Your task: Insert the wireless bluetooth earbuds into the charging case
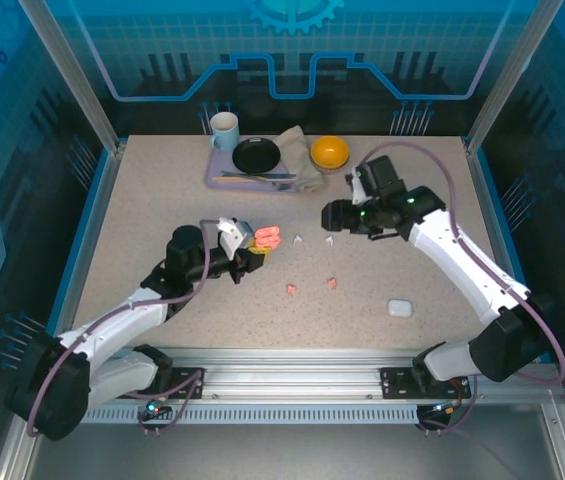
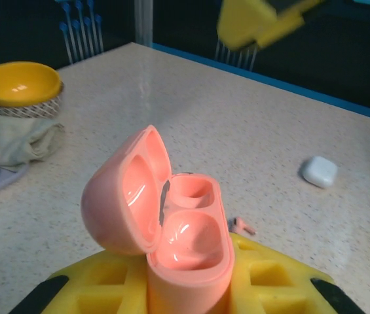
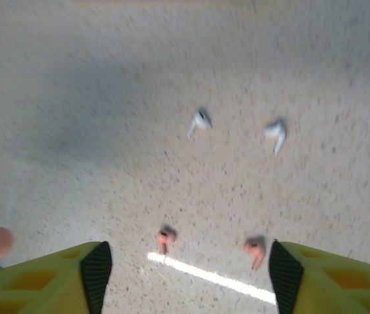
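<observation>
My left gripper (image 1: 254, 248) is shut on an open pink charging case (image 2: 188, 245), held upright with its lid (image 2: 122, 199) tipped back and both wells empty. Two white earbuds (image 3: 200, 122) (image 3: 276, 134) and two pink earbuds (image 3: 166, 238) (image 3: 255, 249) lie loose on the table (image 1: 142, 230). From above, the white pair (image 1: 299, 239) lies just right of the pink case (image 1: 265, 238), and the pink pair (image 1: 292, 289) lies nearer the front. My right gripper (image 3: 183, 275) hangs open above the earbuds, holding nothing. A shut white case (image 1: 399, 307) rests at the front right.
At the back of the table stands a tray (image 1: 218, 180) with a mug (image 1: 224, 130), a black plate (image 1: 256, 155) and a cloth (image 1: 302, 160). A yellow bowl (image 1: 329, 152) sits beside it. The cell's frame posts rise at the table's corners.
</observation>
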You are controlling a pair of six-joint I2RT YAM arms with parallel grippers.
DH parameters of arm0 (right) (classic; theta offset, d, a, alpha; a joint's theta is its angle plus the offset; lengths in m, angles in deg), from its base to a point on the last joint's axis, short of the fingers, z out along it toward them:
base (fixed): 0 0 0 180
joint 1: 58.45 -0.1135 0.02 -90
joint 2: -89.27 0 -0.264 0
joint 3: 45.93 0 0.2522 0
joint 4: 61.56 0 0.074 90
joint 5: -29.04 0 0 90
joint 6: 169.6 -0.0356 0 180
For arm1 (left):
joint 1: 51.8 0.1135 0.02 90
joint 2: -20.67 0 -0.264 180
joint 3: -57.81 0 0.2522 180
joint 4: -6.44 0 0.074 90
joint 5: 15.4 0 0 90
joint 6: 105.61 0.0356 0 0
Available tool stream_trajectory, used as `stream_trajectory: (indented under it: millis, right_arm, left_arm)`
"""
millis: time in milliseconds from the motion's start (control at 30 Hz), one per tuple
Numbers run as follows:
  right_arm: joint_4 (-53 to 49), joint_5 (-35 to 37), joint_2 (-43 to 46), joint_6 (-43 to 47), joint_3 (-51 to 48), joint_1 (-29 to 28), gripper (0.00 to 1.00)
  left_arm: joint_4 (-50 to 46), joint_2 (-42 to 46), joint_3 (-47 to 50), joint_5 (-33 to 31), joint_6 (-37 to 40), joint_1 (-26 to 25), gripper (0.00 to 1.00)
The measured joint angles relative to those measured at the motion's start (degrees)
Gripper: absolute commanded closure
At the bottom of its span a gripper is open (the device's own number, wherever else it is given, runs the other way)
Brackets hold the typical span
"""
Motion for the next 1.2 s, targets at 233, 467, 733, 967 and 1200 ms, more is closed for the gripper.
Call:
stream_trajectory:
  millis: [233, 467, 733, 967, 1200]
  right_arm:
    - [-0.04, 6.16, -6.21, -12.50, -3.89, -9.64, 0.26]
    - [-1.25, 12.02, -16.57, -25.00, -3.13, -17.97, 0.27]
    - [-5.22, 15.69, -27.34, -36.33, 5.03, -22.93, 0.29]
    - [-5.97, 15.54, -31.45, -42.64, 7.06, -23.58, 0.33]
    - [-5.55, 14.53, -34.71, -43.08, 8.98, -23.58, 0.40]
  left_arm:
    - [13.38, 4.20, 7.74, -10.84, -1.14, -2.12, 1.00]
    - [19.37, 4.22, 9.27, -17.70, -1.95, -2.14, 1.00]
    - [22.05, 4.24, 9.29, -22.05, -2.21, -2.14, 1.00]
    - [22.10, 4.24, 9.33, -22.62, -2.21, -2.14, 1.00]
    - [22.05, 4.22, 9.33, -23.26, -2.16, -2.10, 1.00]
